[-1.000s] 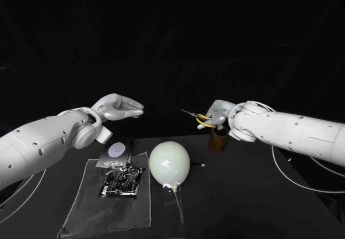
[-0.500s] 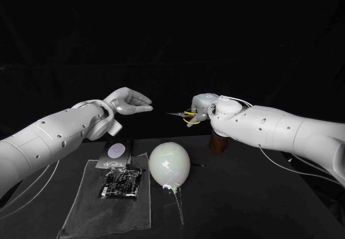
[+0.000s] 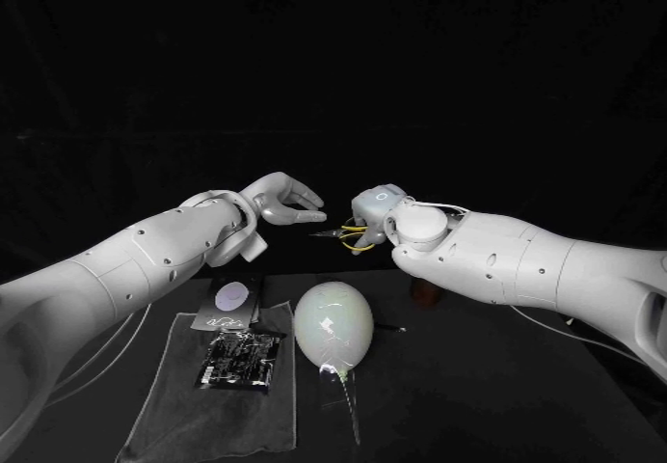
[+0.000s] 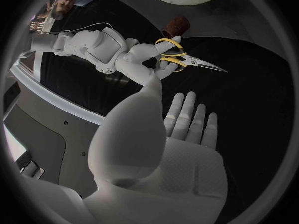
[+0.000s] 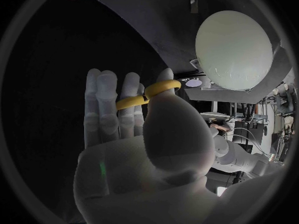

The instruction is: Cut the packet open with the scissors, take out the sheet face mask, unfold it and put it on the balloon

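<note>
Black tabletop (image 3: 487, 386) under me carries a grey cloth (image 3: 167, 415). The packet (image 3: 236, 357) lies flat on it, with the balloon (image 3: 331, 325) just beside. Above them my right robot hand (image 3: 378, 214) holds the scissors (image 3: 345, 234) by their yellow loops. My left robot hand (image 3: 285, 201) hovers near their tips, empty, fingers loosely apart.

A black table (image 3: 487, 386) is seen, and a grey cloth (image 3: 181, 405) is spread flat on its left part, reaching towards the near edge. A pale balloon (image 3: 331, 323) is laid on the bare tabletop just beside the cloth's right edge, its knotted end turned to the near side. A brown holder (image 3: 425, 289) is stood further back to the right, half hidden.
</note>
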Motion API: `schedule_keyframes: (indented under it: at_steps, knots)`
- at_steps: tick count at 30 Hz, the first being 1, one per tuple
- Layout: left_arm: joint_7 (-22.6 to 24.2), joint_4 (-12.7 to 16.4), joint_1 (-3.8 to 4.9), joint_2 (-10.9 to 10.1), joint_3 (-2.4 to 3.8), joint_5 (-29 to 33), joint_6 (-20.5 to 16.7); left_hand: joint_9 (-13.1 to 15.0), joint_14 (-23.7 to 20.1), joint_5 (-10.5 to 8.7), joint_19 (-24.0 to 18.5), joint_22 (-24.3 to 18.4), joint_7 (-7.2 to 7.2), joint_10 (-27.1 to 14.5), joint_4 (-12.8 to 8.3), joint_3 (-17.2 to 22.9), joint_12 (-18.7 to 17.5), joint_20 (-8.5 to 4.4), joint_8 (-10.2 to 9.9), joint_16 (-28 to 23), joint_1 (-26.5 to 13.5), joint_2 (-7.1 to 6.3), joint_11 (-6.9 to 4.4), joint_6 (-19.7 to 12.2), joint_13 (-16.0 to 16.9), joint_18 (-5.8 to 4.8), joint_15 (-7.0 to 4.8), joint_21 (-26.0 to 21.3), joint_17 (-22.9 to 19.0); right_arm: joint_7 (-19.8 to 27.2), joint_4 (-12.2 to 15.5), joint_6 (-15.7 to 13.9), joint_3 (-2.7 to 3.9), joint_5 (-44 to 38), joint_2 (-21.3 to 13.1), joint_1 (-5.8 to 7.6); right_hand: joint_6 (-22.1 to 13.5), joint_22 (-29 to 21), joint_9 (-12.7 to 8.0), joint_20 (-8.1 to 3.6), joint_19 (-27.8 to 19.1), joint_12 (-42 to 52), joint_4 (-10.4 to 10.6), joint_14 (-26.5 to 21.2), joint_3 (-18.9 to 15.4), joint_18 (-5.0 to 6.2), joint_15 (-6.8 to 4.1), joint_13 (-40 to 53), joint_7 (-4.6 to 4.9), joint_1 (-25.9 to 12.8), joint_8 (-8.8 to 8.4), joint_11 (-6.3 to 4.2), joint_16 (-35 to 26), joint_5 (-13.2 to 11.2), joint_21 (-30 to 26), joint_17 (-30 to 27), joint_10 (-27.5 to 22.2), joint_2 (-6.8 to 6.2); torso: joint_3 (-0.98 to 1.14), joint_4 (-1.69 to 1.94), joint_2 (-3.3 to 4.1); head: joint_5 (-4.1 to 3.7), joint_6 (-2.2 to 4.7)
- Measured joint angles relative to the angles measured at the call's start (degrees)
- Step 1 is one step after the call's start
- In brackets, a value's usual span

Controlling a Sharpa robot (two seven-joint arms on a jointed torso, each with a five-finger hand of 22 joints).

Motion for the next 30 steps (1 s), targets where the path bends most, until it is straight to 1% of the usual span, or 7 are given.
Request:
schedule_keyframes:
  at_steps: [7, 17, 21, 23, 24, 29, 30]
  knots:
    - [-1.1, -1.8, 0.18, 2.2, -0.07, -2.4, 0.2, -0.3, -0.7, 0.00, -1.1, 0.0, -0.27, -0.5, -0.1, 0.1, -0.1, 0.13, -0.2, 0.0, -0.3, 0.28, 0.10, -1.0, 0.0, 0.02, 0.09, 0.0, -0.5, -1.0, 2.5, 0.0, -0.03, -3.4, -0.3, 0.00, 0.0, 0.0, -0.1, 0.21, -0.2, -0.2, 0.2, 0.0, -0.2, -0.02, 0.00, -0.1, 0.00, 0.0, -0.22, 0.00, -0.2, 0.0, 0.0, 0.0, 0.0, 0.01, -0.03, 0.01, -0.02, 0.20, 0.14]
    - [-2.9, -2.5, 0.22, 2.9, -0.16, -5.2, 2.7, -0.4, 0.5, 0.00, -1.7, 0.0, -0.27, -0.5, -0.1, 0.1, -0.1, 0.30, -0.2, 0.0, -0.3, 0.28, 0.10, -1.0, 0.0, 0.01, -0.08, 0.0, 0.0, -1.7, 5.2, -1.0, -0.03, -6.1, -1.2, 0.00, 0.0, -0.1, -0.2, 0.20, -0.2, -0.5, 0.4, 0.0, 0.1, -0.04, 0.00, -0.3, 0.00, 0.5, -0.22, 0.00, -0.2, 0.0, -0.2, -0.1, 0.0, -0.16, 0.04, -0.03, -0.02, 0.28, -0.09]
    - [-3.7, -2.4, 0.22, 2.8, -0.20, -5.9, 4.6, -0.1, 2.4, 0.00, -1.7, 0.0, -0.20, -0.3, -0.3, -0.2, -0.1, 0.30, -0.2, 0.1, -0.3, 0.28, -0.06, -0.2, 0.0, 0.00, -0.16, 0.0, 0.5, -1.9, 5.7, -1.6, -0.03, -6.9, -1.5, 0.01, 0.0, -0.1, -0.2, 0.20, -0.2, -0.6, 0.4, 0.0, 0.1, -0.05, 0.00, -0.3, 0.00, 0.6, -0.34, 0.00, -0.2, 0.0, -0.2, -0.1, 0.0, -0.30, 0.03, -0.03, -0.02, -0.26, -0.37]
    - [-4.1, -2.3, 0.22, 2.8, -0.21, -6.2, 5.6, 0.2, 4.1, 0.00, -1.7, 0.0, -0.05, 0.2, -0.3, -0.2, 0.0, 0.30, 0.0, 0.6, -0.3, 0.28, -0.54, 0.9, 0.1, 0.57, -0.38, 0.0, 1.0, -2.0, 5.9, -1.9, -0.03, -7.2, -1.7, 0.01, 0.0, -0.1, -0.3, 0.20, -0.2, -0.7, 0.4, 0.0, 0.1, -0.06, 0.00, -0.3, 0.00, 0.6, -0.45, 0.00, -0.2, 0.0, -0.2, -0.1, 0.0, -0.30, 0.01, -0.02, -0.02, -0.40, -0.49]
    - [-4.2, -2.3, 0.22, 2.8, -0.22, -6.3, 6.0, 0.2, 4.9, 0.00, -1.7, 0.0, 0.07, 0.7, -0.4, -0.3, 0.2, 0.30, 0.1, 0.8, -0.3, 0.28, -0.60, 1.0, 0.1, 0.90, -0.55, 0.0, 1.2, -2.1, 6.1, -2.0, -0.03, -7.4, -1.8, 0.01, 0.0, -0.1, -0.3, 0.20, -0.2, -0.7, 0.4, 0.0, 0.1, -0.06, 0.00, -0.3, 0.00, 0.6, -0.45, 0.00, -0.2, 0.0, -0.2, -0.1, 0.0, -0.30, 0.00, -0.01, -0.01, -0.43, -0.55]
    - [-4.9, -2.4, 0.20, 2.8, -0.23, -6.7, 8.2, 0.3, 8.4, 0.00, -1.7, 0.2, 0.24, 2.1, -0.5, -0.7, 0.4, 0.30, 0.6, 1.4, 0.3, 0.82, -1.24, 1.7, 0.2, 0.99, -1.07, 0.0, 2.2, -2.2, 6.9, -2.9, -0.03, -8.0, -2.0, 0.01, 0.0, -0.1, -0.3, 0.20, -0.2, -0.9, 0.4, 0.0, 0.1, -0.08, 0.00, -0.3, 0.00, 0.6, -0.45, 0.00, -0.4, 0.0, -0.2, -0.1, 0.0, -0.30, 0.00, 0.01, -0.02, -0.40, -0.76]
    - [-5.0, -2.4, 0.20, 2.8, -0.23, -6.7, 8.5, 0.3, 8.5, 0.00, -1.7, 0.2, 0.24, 2.1, -0.5, -0.7, 0.4, 0.30, 0.6, 1.4, 0.2, 0.82, -1.25, 1.7, 0.2, 1.42, -1.18, 0.0, 2.2, -2.2, 7.0, -3.0, -0.02, -8.1, -2.0, 0.01, 0.0, -0.1, -0.3, 0.20, -0.2, -0.9, 0.4, 0.0, 0.1, -0.09, 0.00, -0.3, 0.00, 0.6, -0.45, 0.00, -0.4, 0.0, -0.2, -0.1, 0.0, -0.30, 0.00, 0.02, -0.02, -0.37, -0.78]
